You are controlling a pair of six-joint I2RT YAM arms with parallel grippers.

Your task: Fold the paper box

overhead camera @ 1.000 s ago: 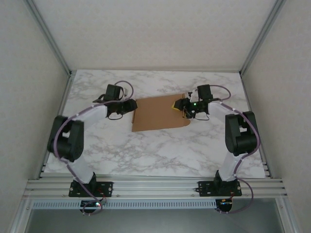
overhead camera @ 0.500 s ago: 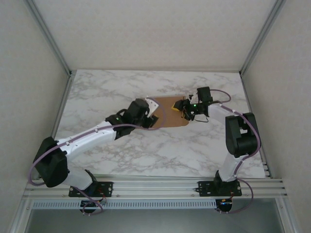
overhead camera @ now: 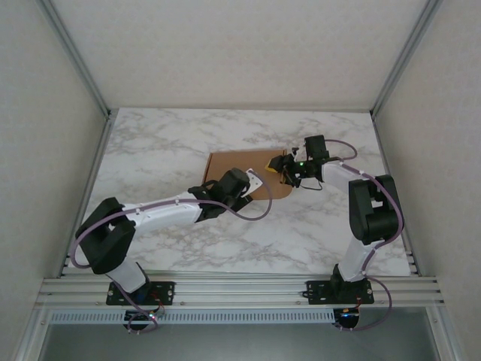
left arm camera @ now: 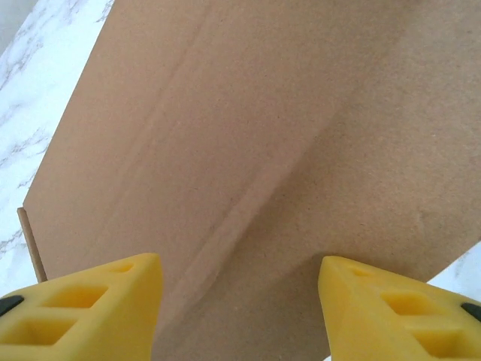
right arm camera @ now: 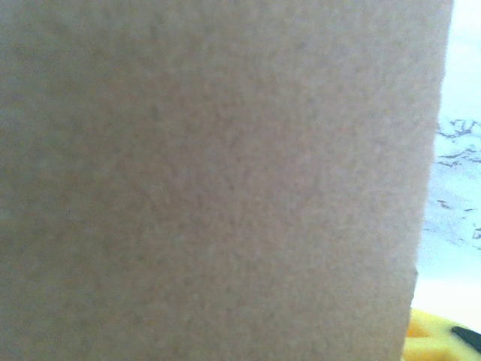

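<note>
- Toward the upper middle of the top view, the flat, plain brown cardboard paper box (overhead camera: 229, 165) lies on the white marbled table (overhead camera: 150, 150).
- Left tool (left arm camera: 239, 263) is over the box's lower middle part, its yellow fingers (left arm camera: 83, 308) well apart with nothing between them. Its arm hides the lower left corner.
- Right tool (overhead camera: 284, 167) sits at the box's right edge. Cardboard blocks its wrist view, so I cannot tell its grip.

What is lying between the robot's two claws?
The paper box: in the top view its flat brown cardboard covers the stretch between the left claw and the right claw.
</note>
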